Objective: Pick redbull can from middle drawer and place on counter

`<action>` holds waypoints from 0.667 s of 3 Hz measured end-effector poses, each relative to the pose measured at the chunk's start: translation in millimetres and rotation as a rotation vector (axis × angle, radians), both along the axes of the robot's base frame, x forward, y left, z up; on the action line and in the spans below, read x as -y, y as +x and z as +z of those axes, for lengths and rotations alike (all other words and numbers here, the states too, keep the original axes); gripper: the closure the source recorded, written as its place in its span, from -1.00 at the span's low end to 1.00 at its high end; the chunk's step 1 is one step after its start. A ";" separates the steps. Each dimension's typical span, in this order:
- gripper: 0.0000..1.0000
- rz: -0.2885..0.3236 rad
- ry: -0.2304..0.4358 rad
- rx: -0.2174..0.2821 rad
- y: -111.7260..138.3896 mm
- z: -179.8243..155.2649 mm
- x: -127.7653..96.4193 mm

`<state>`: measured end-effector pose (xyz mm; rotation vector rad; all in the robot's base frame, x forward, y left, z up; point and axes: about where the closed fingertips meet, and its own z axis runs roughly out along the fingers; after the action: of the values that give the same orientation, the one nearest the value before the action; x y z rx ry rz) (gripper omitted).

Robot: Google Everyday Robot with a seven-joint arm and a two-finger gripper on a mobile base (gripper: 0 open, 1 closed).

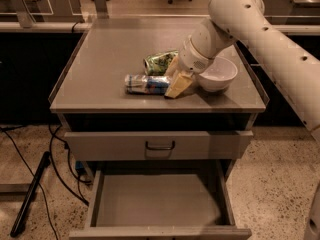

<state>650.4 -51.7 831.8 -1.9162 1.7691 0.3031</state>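
The redbull can (144,84) lies on its side on the counter (100,54), near the front middle. My gripper (176,76) comes down from the upper right and straddles the can's right end, one yellowish finger (180,85) in front of it and one behind, shut on it. The middle drawer (160,199) stands pulled out below, its grey floor bare.
A dented green can (159,62) lies just behind the redbull can. A white bowl (219,74) sits right of the gripper. The closed drawer front with a black handle (160,145) is under the counter. Black cables (30,194) lie on the floor at left.
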 end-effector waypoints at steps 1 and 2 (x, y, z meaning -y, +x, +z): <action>0.62 0.000 0.000 0.000 -0.1 -0.2 -0.1; 0.18 0.001 -0.007 -0.006 -0.9 -0.1 -1.6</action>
<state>649.5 -50.1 831.8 -1.9231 1.7751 0.3041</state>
